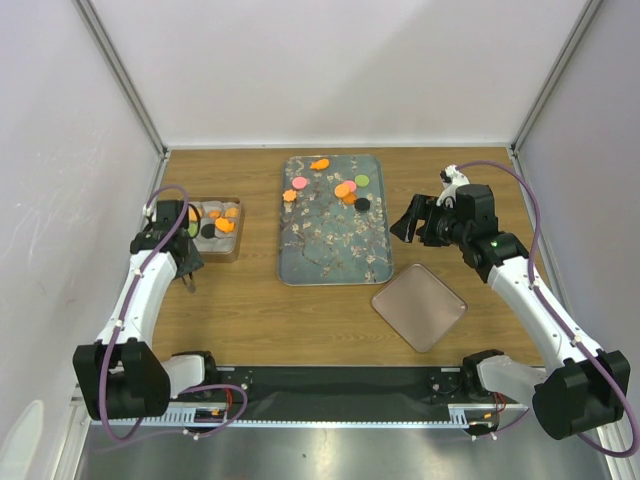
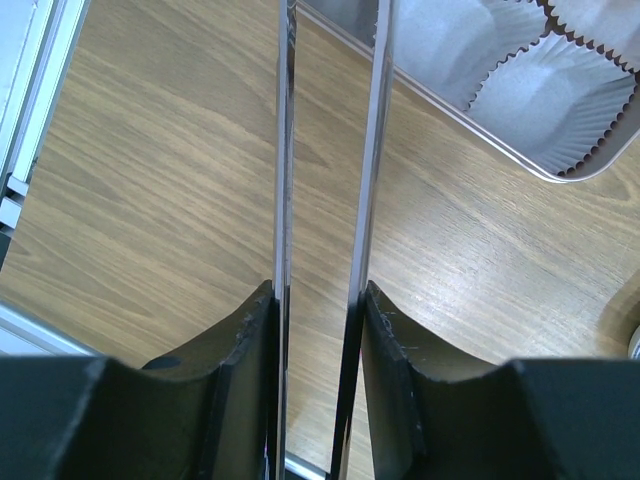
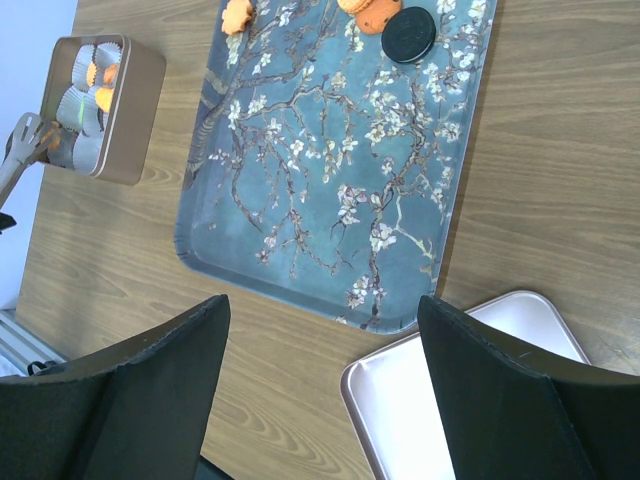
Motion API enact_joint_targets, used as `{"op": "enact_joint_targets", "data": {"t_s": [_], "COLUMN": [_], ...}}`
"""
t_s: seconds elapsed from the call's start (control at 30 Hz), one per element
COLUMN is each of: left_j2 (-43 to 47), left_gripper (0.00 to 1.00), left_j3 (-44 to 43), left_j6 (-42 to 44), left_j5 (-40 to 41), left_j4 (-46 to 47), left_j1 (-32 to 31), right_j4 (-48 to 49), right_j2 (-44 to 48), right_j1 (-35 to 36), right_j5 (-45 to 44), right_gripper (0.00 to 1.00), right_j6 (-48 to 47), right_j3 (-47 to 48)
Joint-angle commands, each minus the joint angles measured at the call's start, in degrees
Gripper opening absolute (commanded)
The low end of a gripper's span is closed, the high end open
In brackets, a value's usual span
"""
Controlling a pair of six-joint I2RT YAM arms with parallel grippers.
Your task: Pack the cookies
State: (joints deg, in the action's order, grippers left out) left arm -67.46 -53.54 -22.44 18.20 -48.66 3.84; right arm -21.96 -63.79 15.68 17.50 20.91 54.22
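Wooden table [image 1: 260, 310]: cookies [image 1: 345, 189] on floral tray [image 1: 330, 245], more in box [image 1: 225, 256].

Wood-grain desk [image 1: 260, 310], white walls [image 1: 340, 70] on three sides. Centre: rectangular blue-grey tray with a white blossom-branch pattern [image 1: 330, 245], lying flat. To its left, apart: small tan rectangular tin [image 1: 237, 248] lined with white fluted paper cups [image 2: 560, 100]. Near the tray's near-right corner: pale pink square lid [image 1: 420, 307], skewed, flat on the desk.
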Motion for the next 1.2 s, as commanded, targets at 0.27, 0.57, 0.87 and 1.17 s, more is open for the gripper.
{"op": "enact_joint_targets", "data": {"t_s": [0.27,0.57,0.87,1.17], "left_j2": [1.9,3.2,4.5,4.6], "left_gripper": [0.45,0.46,0.46,0.47], "left_j3": [-1.3,-2.0,-3.3,-9.0], "left_j6": [-0.2,-0.7,-0.2,0.1], "left_j5": [0.3,-0.4,-2.6,-2.1], "left_j4": [-0.7,-2.0,-2.8,-4.9], "left_j1": [0.9,0.9,0.9,-3.3], "right_j4": [1.8,1.9,1.9,2.1], "right_j2": [1.2,1.5,1.6,1.2], "right_j1": [-0.3,-0.7,-0.9,-1.3], "right_j5": [0.8,1.0,0.9,0.8], "right_gripper": [0.83,0.83,0.83,0.83], "right_j6": [-0.2,-0.1,-0.1,-0.1], "right_j3": [0.0,0.0,0.0,0.1]}}
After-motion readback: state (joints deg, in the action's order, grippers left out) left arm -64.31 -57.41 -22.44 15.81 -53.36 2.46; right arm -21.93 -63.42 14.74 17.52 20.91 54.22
